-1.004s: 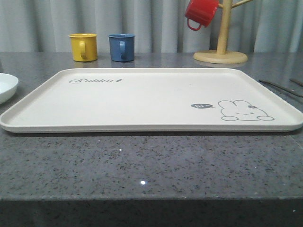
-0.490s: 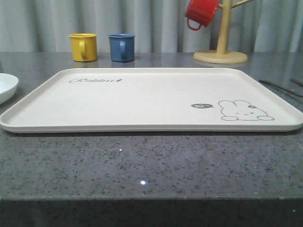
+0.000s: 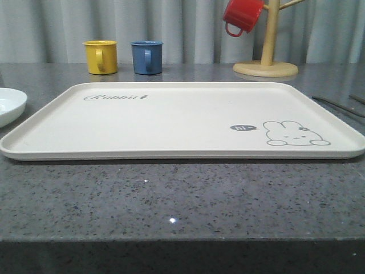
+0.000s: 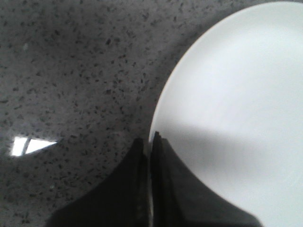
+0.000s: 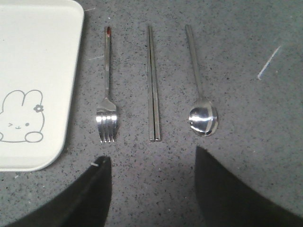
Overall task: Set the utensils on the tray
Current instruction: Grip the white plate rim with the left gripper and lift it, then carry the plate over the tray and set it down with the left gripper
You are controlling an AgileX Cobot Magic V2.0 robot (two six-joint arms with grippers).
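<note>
The cream tray (image 3: 171, 123) with the rabbit drawing lies flat in the middle of the table, with nothing on it. To its right, on the grey counter, the utensils lie side by side: a fork (image 5: 107, 109) nearest the tray's corner (image 5: 38, 71), then the chopsticks (image 5: 152, 85), then a spoon (image 5: 202, 116). My right gripper (image 5: 151, 163) hovers open just short of their ends, roughly in line with the chopsticks and holding nothing. My left gripper (image 4: 147, 142) is shut on the rim of the round white plate (image 4: 236, 94) left of the tray.
The white plate (image 3: 8, 105) sits at the table's left edge. A yellow mug (image 3: 100, 56) and a blue mug (image 3: 146, 56) stand behind the tray. At the back right is a wooden mug tree (image 3: 266, 63) with a red mug (image 3: 242, 16) hanging on it.
In the front view the white plate has slid a little to the right, toward the tray. Nothing else has moved.
</note>
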